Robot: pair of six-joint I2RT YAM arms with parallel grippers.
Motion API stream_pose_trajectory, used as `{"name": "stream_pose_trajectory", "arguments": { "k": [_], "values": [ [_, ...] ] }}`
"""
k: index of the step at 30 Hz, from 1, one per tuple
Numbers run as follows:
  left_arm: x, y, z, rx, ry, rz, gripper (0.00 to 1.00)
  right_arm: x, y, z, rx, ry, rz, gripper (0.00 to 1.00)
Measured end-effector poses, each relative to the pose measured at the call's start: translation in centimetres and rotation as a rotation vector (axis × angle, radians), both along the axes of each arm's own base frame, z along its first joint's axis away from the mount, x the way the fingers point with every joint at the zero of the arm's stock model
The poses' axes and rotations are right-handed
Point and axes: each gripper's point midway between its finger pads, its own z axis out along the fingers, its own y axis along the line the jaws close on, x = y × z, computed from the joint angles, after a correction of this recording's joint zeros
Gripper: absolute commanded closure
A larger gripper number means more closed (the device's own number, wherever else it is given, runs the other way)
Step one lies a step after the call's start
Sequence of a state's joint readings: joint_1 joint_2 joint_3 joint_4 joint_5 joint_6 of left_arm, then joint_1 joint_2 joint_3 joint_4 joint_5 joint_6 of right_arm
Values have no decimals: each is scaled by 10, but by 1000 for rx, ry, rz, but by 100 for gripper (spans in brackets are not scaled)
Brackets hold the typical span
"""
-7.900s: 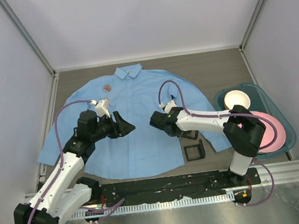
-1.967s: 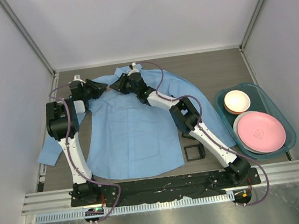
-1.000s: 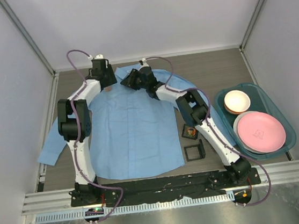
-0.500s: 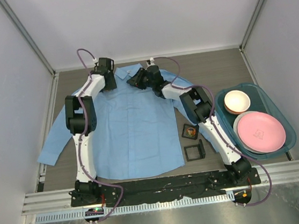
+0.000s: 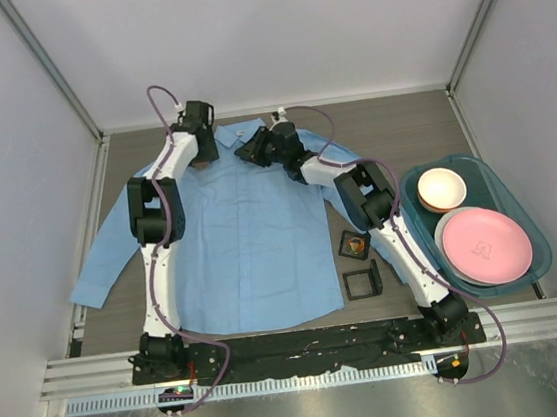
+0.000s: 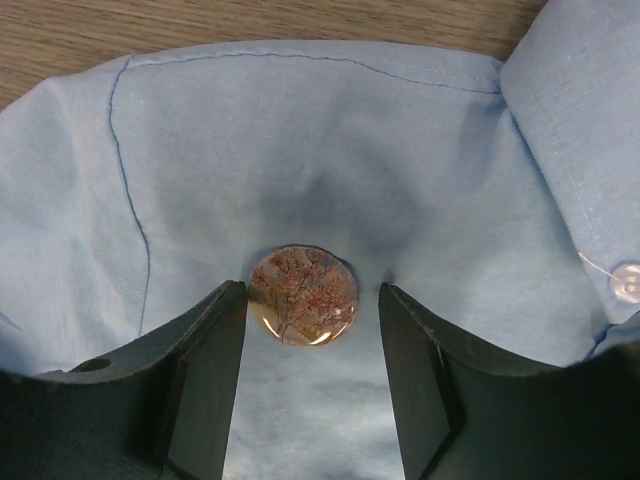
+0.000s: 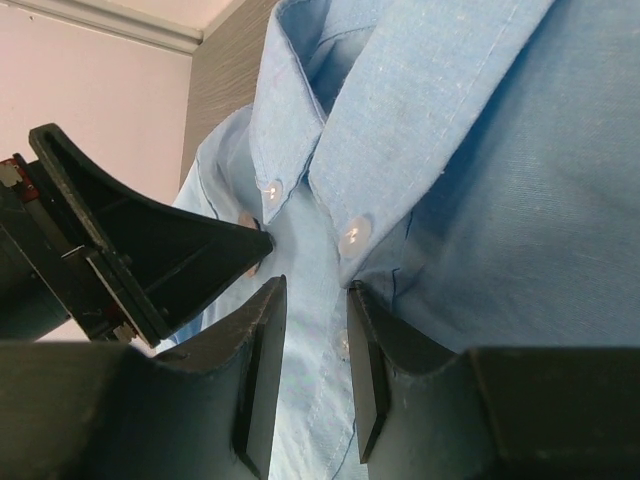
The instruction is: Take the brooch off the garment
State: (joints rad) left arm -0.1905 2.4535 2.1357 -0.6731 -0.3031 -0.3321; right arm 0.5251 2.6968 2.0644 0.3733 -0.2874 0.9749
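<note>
Last sec or so: left arm swung in from the shoulder side and parked over the chest of the shirt (image 5: 247, 242) next to the collar, w/ hardly any drift in the final half-sec. Right arm has barely shifted and sits just across the collar from it. Left jaws stand wide, straddling the brooch (image 6: 303, 296), a round glossy red-brown disc lying flat on the cloth left of the placket; tips are v. close to its rim on both sides, contact can't be told. In the top view the brooch is hidden under the left wrist. Right jaws are part-way apart, low over the placket below the collar, a button (image 7: 352, 236) just ahead, nothing clearly pinched. Reads as approach done: the closing and the pull-off are still to come, and the right arm prob. there to pin the cloth. Containers: teal tub (image 5: 495, 182) at right of the worktop (image 5: 400, 124) holds a cream bowl (image 5: 441, 188) and a pink plate (image 5: 486, 245). The small black box (image 5: 353, 247) by the shirt's edge has sth small and orange in it, too tiny to ID. The black square frame (image 5: 362, 281) just below shows nothing inside
</note>
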Motion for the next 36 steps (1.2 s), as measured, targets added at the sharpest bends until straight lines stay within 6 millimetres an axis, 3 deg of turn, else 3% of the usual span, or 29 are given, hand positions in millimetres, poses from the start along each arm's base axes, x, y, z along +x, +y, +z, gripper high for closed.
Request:
{"name": "stream_pose_trajectory", "arguments": {
  "k": [6,12,26,36],
  "values": [
    [3,-1,-3,1,6,0,48,-2,2,0,1,0,6,64],
    [0,-2,-4,-8,21,-10,69,-2,3,0,-2,-3,9,63],
    [-6,-5,9,-35,-24,-48,100,-6,6,-2,-32,-28,33,63],
    [-14,-10,14,-88,-40,-76,100,-16,20,2,-73,-86,98,62]
  ]
}}
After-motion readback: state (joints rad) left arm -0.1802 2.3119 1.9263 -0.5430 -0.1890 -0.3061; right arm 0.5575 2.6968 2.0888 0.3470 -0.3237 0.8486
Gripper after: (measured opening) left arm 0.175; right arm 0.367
